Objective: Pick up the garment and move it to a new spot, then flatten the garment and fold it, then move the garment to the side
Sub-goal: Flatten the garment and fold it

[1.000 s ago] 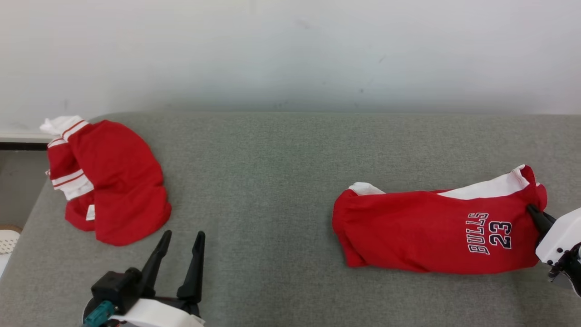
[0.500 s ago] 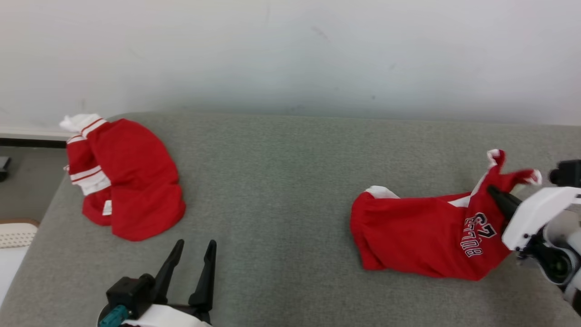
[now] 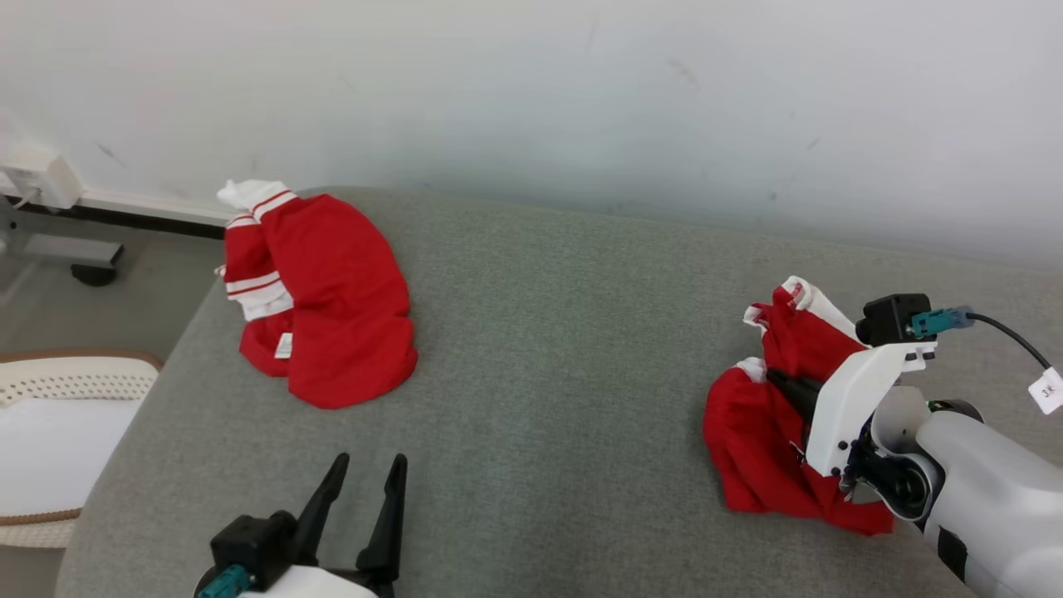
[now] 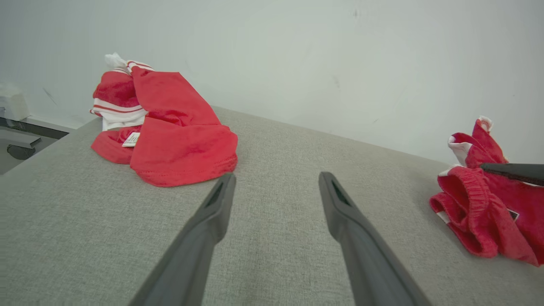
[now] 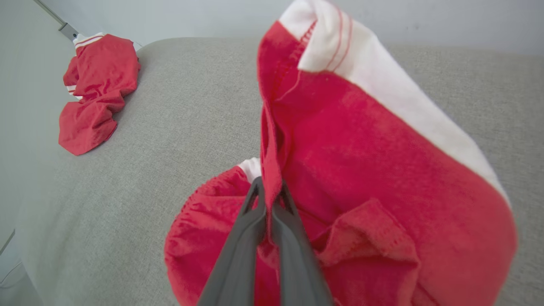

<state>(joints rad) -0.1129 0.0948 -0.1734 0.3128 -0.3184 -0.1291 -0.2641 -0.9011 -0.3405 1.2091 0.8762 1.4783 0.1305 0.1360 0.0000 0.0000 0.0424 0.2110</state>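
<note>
Grey fabric surface (image 3: pixel 540 332), white wall (image 3: pixel 531 83). Your right end effector (image 3: pixel 781 380), clenched on the garment (image 3: pixel 751 440), lifts its edge: flat a second ago, it now bunches well right of the red pile (image 3: pixel 332 291). Folding begun; left end effector (image 3: pixel 369 473) released.

The small white paper tag (image 3: pixel 1048 389) hanging on the thin black cable (image 3: pixel 1003 330) bears two dark characters (perhaps "3K", too small to be sure). The white sewn-in care label (image 4: pixel 132 139) on the crumpled red-and-white garment (image 4: pixel 178 131) carries print too fine to read.
</note>
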